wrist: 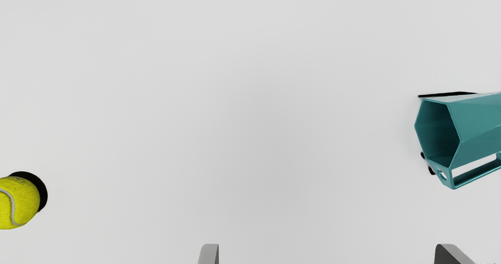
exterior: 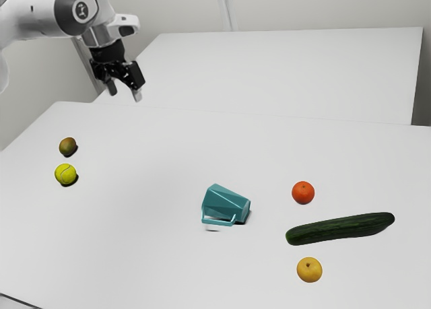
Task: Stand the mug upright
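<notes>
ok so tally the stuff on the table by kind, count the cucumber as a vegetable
Fruit: 3 (brownish-green one, red-orange one, yellow-orange one)
Vegetables: 1 (cucumber)
Balls: 1 (tennis ball)
Mugs: 1 (teal mug, on its side)
Total: 6

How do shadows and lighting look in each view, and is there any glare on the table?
Exterior view: small dark shadows hug the tennis ball and mug, with a detached dark streak near the mug's handle. Wrist view: a hard black crescent beside the ball, thin black edging along the mug, its inside dark; the table is softly shaded, without obvious glare.
</notes>
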Motion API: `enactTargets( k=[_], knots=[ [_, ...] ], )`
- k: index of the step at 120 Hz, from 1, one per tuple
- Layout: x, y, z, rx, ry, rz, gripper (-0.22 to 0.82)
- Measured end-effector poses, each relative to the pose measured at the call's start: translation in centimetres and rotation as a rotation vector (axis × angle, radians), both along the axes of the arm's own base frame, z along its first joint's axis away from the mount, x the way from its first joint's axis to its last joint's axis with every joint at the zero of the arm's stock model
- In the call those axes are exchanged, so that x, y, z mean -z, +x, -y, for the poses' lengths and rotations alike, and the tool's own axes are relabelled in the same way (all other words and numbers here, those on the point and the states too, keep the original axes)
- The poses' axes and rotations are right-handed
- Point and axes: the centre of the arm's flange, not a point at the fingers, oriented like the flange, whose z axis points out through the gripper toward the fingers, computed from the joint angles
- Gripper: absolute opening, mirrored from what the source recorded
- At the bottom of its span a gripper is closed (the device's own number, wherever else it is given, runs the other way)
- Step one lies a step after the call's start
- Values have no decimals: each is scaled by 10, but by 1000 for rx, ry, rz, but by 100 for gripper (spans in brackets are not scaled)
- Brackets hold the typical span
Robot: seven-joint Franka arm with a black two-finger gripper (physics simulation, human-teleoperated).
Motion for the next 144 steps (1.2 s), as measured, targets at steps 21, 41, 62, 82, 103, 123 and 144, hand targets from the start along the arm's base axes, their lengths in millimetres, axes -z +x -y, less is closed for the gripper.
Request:
enactTargets(
  k=[21,41,62,82,103,123,144],
  knots=[
    [14,-13,-14,-26,-64,-13,60],
    [75,-37,-35,-150,-327,-117,60],
    [141,-61,-56,-317,-592,-215,60],
    [174,-57,-38,-368,-719,-256,60],
    [209,-54,30,-330,-776,-322,59],
    [235,-45,25,-389,-834,-309,59],
    [276,-32,37,-405,-860,-298,60]
  ],
)
